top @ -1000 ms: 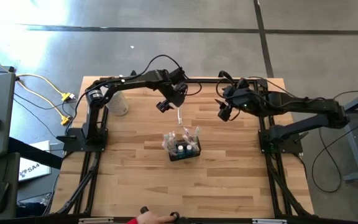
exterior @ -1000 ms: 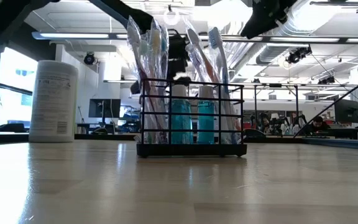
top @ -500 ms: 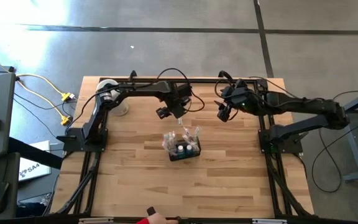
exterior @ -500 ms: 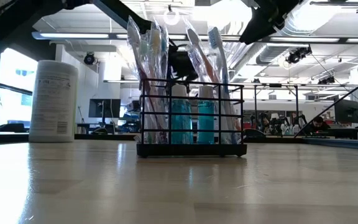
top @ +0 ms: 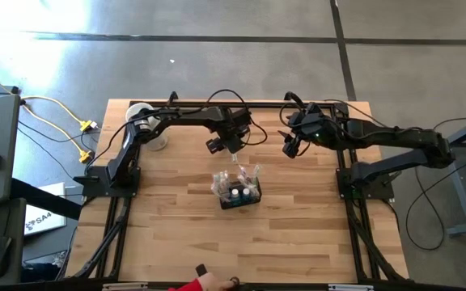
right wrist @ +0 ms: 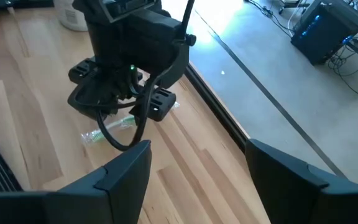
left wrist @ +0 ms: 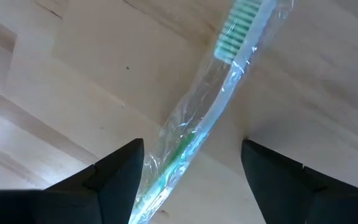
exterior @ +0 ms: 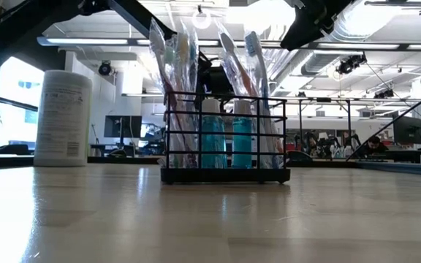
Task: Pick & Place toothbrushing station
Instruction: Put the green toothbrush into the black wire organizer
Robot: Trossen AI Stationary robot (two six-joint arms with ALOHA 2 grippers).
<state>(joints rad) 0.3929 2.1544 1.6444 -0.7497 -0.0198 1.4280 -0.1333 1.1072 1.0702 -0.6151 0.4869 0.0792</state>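
Hovering over a wrapped toothbrush [left wrist: 194, 134] at the table's far side, the left gripper [top: 222, 145] has its fingers spread with the brush lying between them, not yet clamped. Right gripper [top: 290, 148] waits off to the side, fingers apart, holding nothing. The toothbrushing station [top: 239, 191] sits mid-table, well apart from both.

Risks, my read:
- Crinkly clear film is slick; pads may pinch wrapper only and the brush slides out.
- Handle is thin and lies flat on the wooden table [top: 314, 242]; fingertips could scrape wood or skate it sideways.
- Station is a light black wire frame already crowded with 2 teal tubes and several wrapped brushes; a bump on insertion could tip or shove it.
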